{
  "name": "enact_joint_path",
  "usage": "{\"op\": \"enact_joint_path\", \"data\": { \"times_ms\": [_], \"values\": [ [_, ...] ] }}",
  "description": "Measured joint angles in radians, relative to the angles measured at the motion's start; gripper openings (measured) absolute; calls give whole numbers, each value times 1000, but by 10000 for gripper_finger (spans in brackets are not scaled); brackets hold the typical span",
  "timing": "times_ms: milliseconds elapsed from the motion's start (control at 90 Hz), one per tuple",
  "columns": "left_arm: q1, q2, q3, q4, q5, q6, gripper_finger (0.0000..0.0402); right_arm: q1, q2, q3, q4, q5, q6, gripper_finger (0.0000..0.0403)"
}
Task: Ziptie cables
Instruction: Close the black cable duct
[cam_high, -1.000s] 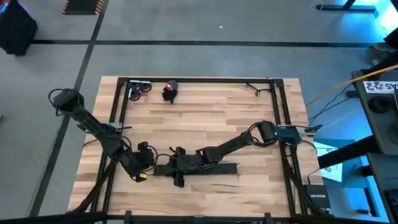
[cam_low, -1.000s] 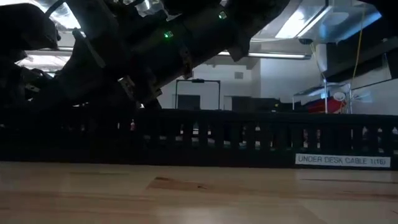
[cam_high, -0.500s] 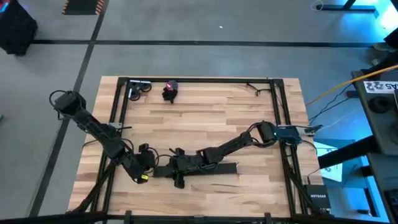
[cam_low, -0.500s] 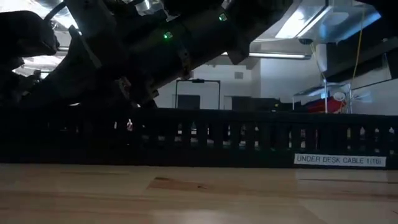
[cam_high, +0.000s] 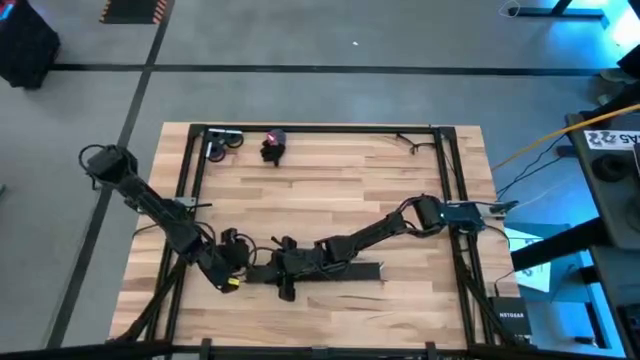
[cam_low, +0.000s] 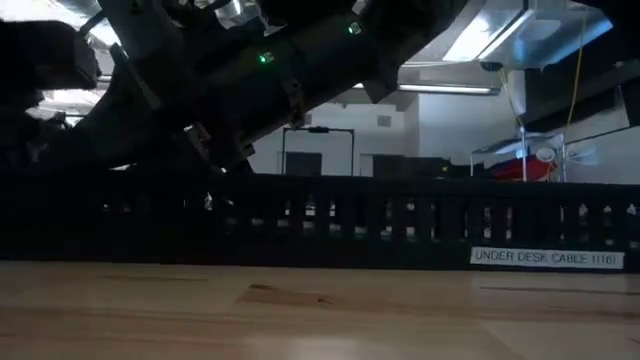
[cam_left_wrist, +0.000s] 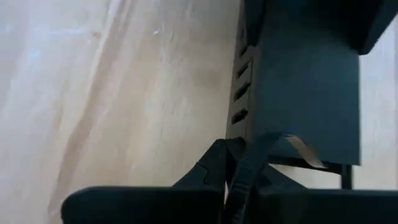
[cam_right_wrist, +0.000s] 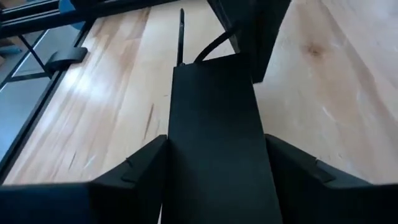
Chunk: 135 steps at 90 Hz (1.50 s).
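A long flat black bar (cam_high: 345, 270) lies near the table's front edge; the low view shows it as a slotted channel (cam_low: 400, 225) with a white label. My right gripper (cam_high: 287, 268) is shut across the bar near its left end. My left gripper (cam_high: 233, 262) stands just left of that end, shut on a thin dark zip-tie strip (cam_left_wrist: 252, 158) that runs to the bar's end (cam_left_wrist: 298, 81). A second thin strip (cam_right_wrist: 181, 34) lies on the wood beyond the bar. No view shows the cables plainly. My left gripper pinches the thin dark strip (cam_left_wrist: 244, 177) between its two shut fingers, coming low from the table's left. The strip runs forward from the fingers to the bar's end. My right gripper clamps the bar's two long sides (cam_right_wrist: 177, 149), one finger (cam_right_wrist: 140, 165) on each. The fingers come slanting down from the table's right, and the bar runs lengthwise between them and rests on the table.
At the far edge lie a pale grey curved thing (cam_high: 222, 143), a dark thing with a red spot (cam_high: 272, 146) and thin dark strips (cam_high: 408, 142). A black metal frame (cam_high: 190, 180) borders the table's left, right and far sides. Bare wood lies mid-table.
The black bar has crept a little toward the table's left, as its label shows in the low view. Both grippers have kept their holds.
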<state>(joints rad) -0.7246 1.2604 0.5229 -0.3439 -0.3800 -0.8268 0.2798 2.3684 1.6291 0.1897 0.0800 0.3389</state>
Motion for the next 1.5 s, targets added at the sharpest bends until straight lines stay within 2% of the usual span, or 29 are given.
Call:
{"op": "enact_joint_path", "data": {
  "times_ms": [156, 300, 500, 611, 800, 1133, 1278, 1500],
  "values": [
    [-1, -28, 28, -109, 6, 15, 1, 0, 0, 0, -6, 0, 2, 223],
    [-15, -51, 29, -144, 8, -10, 1, 0, 0, 0, -9, -1, 3, 223],
    [-96, -99, 39, -163, 86, -118, 1, 0, 0, 0, -12, -14, 4, 223],
    [-159, -95, 38, -188, 85, -136, 1, 0, 0, 0, -8, -31, -6, 223],
    [-171, -86, 37, -243, 77, -143, 1, 1, -2, -2, -8, -21, -6, 223],
    [-229, -54, 35, -231, 58, -194, 1, 1, -3, -3, -6, -21, -30, 223],
    [-256, -1, -7, -109, 42, -197, 1, 1, -3, -3, -6, -20, -33, 223],
    [-237, 93, -26, 24, -31, -134, 1, 1, -3, -3, -4, -21, -60, 223]
  ]
}}
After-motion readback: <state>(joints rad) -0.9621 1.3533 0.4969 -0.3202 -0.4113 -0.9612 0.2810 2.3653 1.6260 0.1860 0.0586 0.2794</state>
